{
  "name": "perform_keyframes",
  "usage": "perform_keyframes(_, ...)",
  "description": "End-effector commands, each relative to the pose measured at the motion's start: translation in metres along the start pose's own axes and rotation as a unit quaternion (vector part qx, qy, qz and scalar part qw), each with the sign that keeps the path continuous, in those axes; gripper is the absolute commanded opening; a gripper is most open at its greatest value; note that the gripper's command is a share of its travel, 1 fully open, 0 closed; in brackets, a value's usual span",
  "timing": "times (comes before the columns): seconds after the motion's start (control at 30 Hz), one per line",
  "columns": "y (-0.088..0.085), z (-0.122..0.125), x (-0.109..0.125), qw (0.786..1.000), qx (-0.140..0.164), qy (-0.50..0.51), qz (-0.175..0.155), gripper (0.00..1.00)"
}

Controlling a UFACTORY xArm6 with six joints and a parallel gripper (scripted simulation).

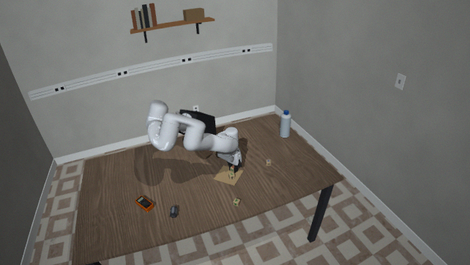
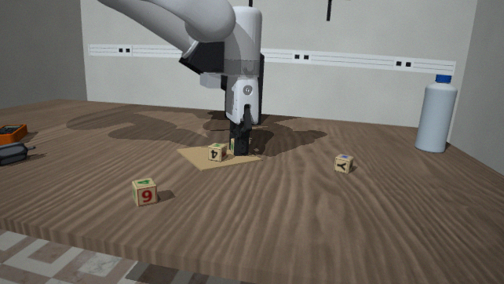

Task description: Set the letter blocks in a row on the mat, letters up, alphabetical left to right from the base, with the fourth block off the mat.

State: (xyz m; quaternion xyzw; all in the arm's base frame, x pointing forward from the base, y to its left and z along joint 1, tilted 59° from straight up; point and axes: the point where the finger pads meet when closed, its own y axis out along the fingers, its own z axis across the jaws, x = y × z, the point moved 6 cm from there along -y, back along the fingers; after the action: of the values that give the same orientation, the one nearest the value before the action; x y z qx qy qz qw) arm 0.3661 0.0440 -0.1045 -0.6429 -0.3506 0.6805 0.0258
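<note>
A tan mat (image 2: 217,162) lies mid-table; it also shows in the top view (image 1: 228,176). My gripper (image 2: 239,149) points straight down over the mat's far side and is shut on a wooden block (image 2: 233,146), low on or just above the mat; the fingers mostly hide the block. A second block (image 2: 217,151) with a "4" on its side sits on the mat just left of the gripper. A third block (image 2: 144,191) with a red "6" or "9" on its side and a green mark on top stands off the mat near the front edge. A fourth block (image 2: 344,163) showing a "Y" on its side lies off the mat to the right.
A white bottle with a blue cap (image 2: 436,114) stands at the far right. An orange meter (image 2: 12,133) and a dark grey device (image 2: 13,154) lie at the far left. A black box (image 1: 199,118) stands behind the arm's base.
</note>
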Motion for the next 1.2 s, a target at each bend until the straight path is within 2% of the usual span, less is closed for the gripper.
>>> perform_keyframes(0.0,-0.0008,-0.0008,0.0002,1.0,-0.001,0.0,0.0,0.28)
perform_keyframes(0.73,-0.0008,-0.0008,0.0002,1.0,-0.001,0.0,0.0,0.28)
perform_keyframes(0.77,-0.0008,-0.0008,0.0002,1.0,-0.001,0.0,0.0,0.32)
perform_keyframes(0.9,-0.0008,-0.0008,0.0002,1.0,-0.001,0.0,0.0,0.32)
perform_keyframes(0.93,-0.0008,-0.0008,0.0002,1.0,-0.001,0.0,0.0,0.36)
perform_keyframes(1.0,-0.0008,-0.0008,0.0002,1.0,-0.001,0.0,0.0,0.36)
perform_keyframes(1.03,-0.0008,-0.0008,0.0002,1.0,-0.001,0.0,0.0,0.4)
perform_keyframes(1.1,-0.0008,-0.0008,0.0002,1.0,-0.001,0.0,0.0,0.4)
perform_keyframes(1.13,-0.0008,-0.0008,0.0002,1.0,-0.001,0.0,0.0,0.44)
perform_keyframes(1.17,-0.0008,-0.0008,0.0002,1.0,-0.001,0.0,0.0,0.44)
